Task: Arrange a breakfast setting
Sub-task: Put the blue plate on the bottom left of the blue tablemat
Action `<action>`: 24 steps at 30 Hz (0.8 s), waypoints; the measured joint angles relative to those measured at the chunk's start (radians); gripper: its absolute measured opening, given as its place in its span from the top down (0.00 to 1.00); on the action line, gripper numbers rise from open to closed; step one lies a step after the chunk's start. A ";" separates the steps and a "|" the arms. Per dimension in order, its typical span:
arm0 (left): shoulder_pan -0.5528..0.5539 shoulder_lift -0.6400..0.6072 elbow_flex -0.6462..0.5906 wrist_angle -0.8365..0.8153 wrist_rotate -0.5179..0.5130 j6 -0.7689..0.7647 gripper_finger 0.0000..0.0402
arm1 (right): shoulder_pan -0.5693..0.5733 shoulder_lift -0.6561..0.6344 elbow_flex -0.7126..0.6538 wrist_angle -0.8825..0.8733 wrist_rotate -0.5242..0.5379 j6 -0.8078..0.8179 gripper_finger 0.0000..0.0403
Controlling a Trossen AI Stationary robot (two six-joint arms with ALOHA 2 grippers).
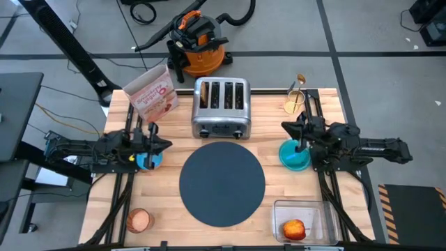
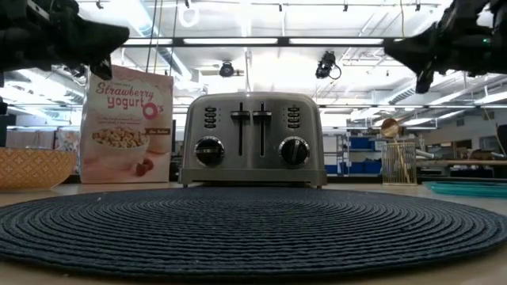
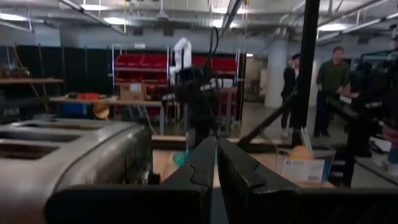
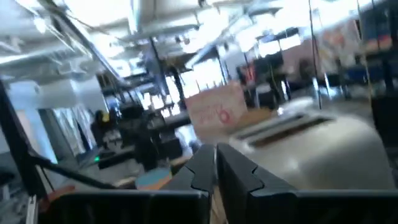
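Looking down: mat [image 1: 221, 183] sits centre of the surface near the front edge, toaster [image 1: 221, 107] behind it, cereal box [image 1: 151, 95] at the back-left. Left pincer [image 1: 165, 145] hangs over the blue bowl [image 1: 148, 160] by the left edge. Right pincer [image 1: 288, 127] hangs above the blue plate [image 1: 295, 155] by the right edge. Apple [image 1: 294, 229] lies in a clear tub [image 1: 302, 221] at the front-right corner; copper cup [image 1: 139, 220] front-left.

Low view: mat [image 2: 253, 226] fills the foreground before the toaster [image 2: 252, 139].

Left wrist: fingers [image 3: 193, 174] pressed together, pinching nothing.

Right wrist: fingers [image 4: 202, 171] pressed together too.
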 joint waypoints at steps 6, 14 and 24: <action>-0.026 0.026 0.013 0.034 0.006 0.003 0.93 | 0.054 0.131 0.186 -0.297 -0.113 0.021 0.99; -0.107 0.136 0.123 0.035 0.163 0.001 0.93 | 0.176 0.408 0.491 -0.640 -0.133 -0.004 0.98; -0.154 0.166 0.215 0.088 0.214 -0.114 0.93 | 0.225 0.613 0.616 -0.634 -0.172 0.537 0.97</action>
